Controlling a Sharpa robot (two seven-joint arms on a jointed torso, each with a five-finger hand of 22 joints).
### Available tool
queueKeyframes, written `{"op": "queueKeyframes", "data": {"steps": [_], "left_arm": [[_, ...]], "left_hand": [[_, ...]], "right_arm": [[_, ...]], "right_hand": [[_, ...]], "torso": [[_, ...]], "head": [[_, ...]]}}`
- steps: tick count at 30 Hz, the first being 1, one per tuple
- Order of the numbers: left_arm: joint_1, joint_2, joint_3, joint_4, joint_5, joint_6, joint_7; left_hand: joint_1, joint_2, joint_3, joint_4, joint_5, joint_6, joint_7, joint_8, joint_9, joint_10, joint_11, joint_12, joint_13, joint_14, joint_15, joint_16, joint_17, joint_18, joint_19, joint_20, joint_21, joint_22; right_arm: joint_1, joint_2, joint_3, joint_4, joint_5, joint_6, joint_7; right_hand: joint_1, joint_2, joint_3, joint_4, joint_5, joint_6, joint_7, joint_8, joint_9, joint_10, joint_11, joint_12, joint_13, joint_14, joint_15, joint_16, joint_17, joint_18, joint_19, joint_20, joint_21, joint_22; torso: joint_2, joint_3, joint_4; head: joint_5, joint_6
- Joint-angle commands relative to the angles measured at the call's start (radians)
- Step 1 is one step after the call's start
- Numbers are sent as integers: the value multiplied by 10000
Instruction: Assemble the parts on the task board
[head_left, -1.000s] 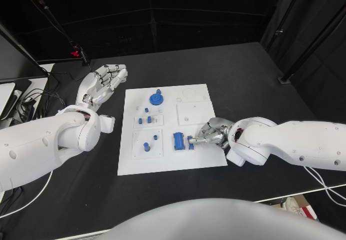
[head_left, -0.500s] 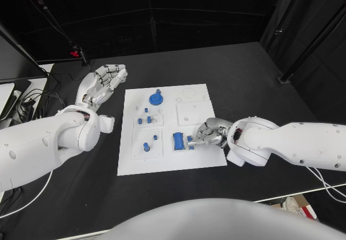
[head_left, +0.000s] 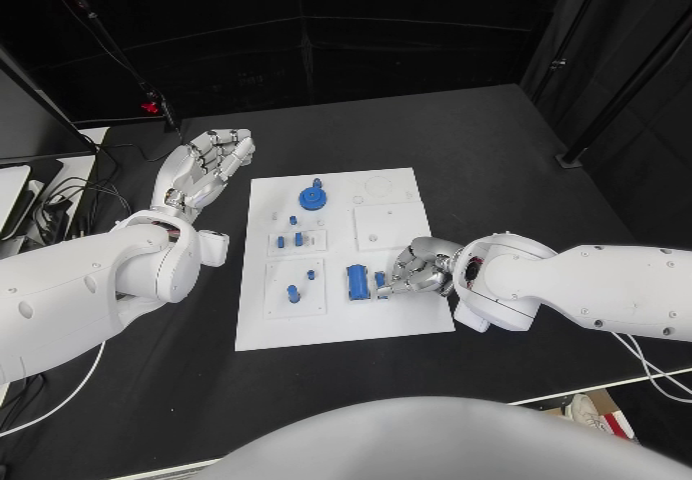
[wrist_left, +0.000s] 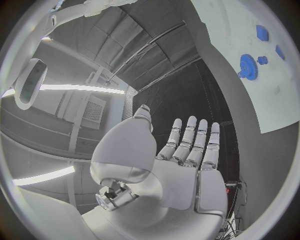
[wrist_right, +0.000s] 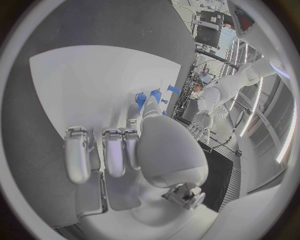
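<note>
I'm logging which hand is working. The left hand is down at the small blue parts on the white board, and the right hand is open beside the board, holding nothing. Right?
Swapped, per the head view: the silver right hand is at the small blue parts on the white board; the left hand is open beside it.

Two glossy white arms are seen, built from thick rounded shells that bulge at the joints. Each arm is ended by a hand: the pale grey left hand (head_left: 206, 160) and the silver metallic right hand (head_left: 411, 270). The fingers (wrist_left: 195, 145) are made of short silver segments, with paler, smooth pads at the tips. The palm is formed by flat, pale grey plates, and the thumb base is covered by a large domed shell. A small exposed metal fitting is seen below that dome in both wrist views.
</note>
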Motion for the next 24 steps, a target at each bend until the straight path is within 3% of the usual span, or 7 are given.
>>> {"op": "queueKeyframes", "data": {"steps": [1, 17, 21, 24], "left_arm": [[10, 3, 10, 7, 8, 91, 553], [3, -12, 10, 9, 8, 87, 534], [3, -27, 10, 16, 8, 86, 545], [-6, -42, 10, 20, 8, 71, 573]], "left_hand": [[33, 99, -52, -14, 36, -88, 1488, 34, -16, -58, 2, 53, -16, 89, -5, 49, -9, -175, -46, 26, 38, -11], [69, 121, -58, -18, 57, -90, 1487, 44, -22, -64, 3, 64, -17, 93, -6, 60, -25, -174, -45, 26, 41, -10], [69, 121, -58, -18, 57, -90, 1487, 44, -22, -64, 3, 64, -17, 93, -6, 60, -25, -174, -45, 26, 41, -10], [78, 126, -63, -18, 62, -90, 1488, 49, -24, -66, 2, 68, -17, 95, -7, 64, -31, -173, -46, 26, 41, -11]], "right_arm": [[8, 23, 0, -24, -232, 0, -173], [9, 156, 0, -137, -480, 4, -294], [8, 76, 0, -51, -456, -491, 61], [10, -64, 4, 46, -252, -1441, 887]], "right_hand": [[303, 124, 109, -20, 148, 6, -98, 4, 37, 1041, -90, -64, 2590, 1039, -105, 25, 2634, -74, 1058, -105, 33, 2635], [810, 227, 222, -111, 418, 40, -142, -113, 101, 1041, -138, -64, 2590, 1039, -153, 25, 2634, -74, 1058, -155, 33, 2635], [795, 171, 172, -74, 495, 46, -133, -130, 114, 1041, -133, -64, 2590, 1039, -159, 25, 2634, -74, 1058, -162, 33, 2635], [735, 106, 94, 3, 566, 6, -109, -200, 108, 1041, -113, -64, 2590, 1039, -171, 25, 2634, -74, 1058, -173, 33, 2635]], "torso": [[0, 3, 3], [-6, -2, 1], [-3, 0, -15], [-14, 3, -32]], "head": [[-15, 0], [-10, 0], [25, 0], [66, 0]]}}
